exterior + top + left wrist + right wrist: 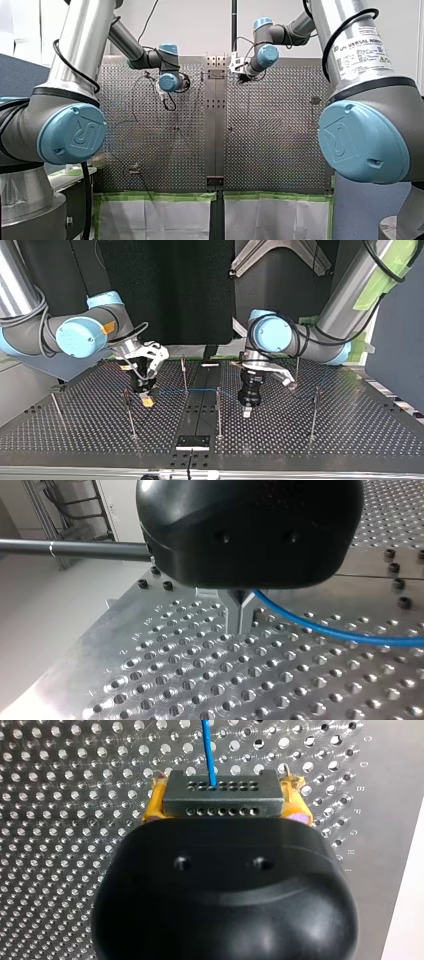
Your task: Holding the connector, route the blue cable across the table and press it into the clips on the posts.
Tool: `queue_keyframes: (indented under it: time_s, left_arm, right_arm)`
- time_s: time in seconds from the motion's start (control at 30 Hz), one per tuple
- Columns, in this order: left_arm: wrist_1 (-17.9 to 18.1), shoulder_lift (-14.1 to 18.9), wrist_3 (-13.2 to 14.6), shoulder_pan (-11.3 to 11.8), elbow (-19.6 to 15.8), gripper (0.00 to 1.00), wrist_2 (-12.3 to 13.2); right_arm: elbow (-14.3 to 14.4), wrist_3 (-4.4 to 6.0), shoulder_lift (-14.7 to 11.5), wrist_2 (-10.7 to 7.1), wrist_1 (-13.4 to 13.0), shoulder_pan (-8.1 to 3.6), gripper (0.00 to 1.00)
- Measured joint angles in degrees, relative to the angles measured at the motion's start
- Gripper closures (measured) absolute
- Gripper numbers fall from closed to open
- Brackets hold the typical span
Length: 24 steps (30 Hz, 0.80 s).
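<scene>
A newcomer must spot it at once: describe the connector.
On the perforated table, in the top view, find my right gripper at the left. Between its yellow pads sits the connector: unlike the thin posts nearby, a small grey block with two rows of holes, the blue cable entering its face.

The perforated metal table (350, 430) is split by a plain strip (200, 405) that runs from the edge by the arms to the far edge. Thin upright posts (218, 412) stand on both halves, some beside the strip and others toward the side edges. A blue cable (170, 391) stretches across the middle among them. A small black plate (192, 441) sits on the strip at the far edge.
</scene>
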Motion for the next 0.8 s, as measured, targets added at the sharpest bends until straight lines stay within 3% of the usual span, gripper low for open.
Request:
queue_keyframes:
  time_s: [0.23,0.47,0.8]
  left_arm:
    - [-1.0,-2.4,0.1,0.7,2.4,1.0,0.6]
    - [-4.4,-5.9,1.7,1.6,5.6,1.0,-1.4]
    - [-8.5,-9.1,2.4,2.5,6.4,1.0,-2.6]
  right_arm:
    - [0.0,-0.21,0.1,-0.14,-0.1,-0.02,1.0]
    - [0.0,-0.37,0.3,-0.15,-0.1,-0.21,1.0]
    - [0.0,-0.41,0.5,-0.08,-0.1,-0.61,1.0]
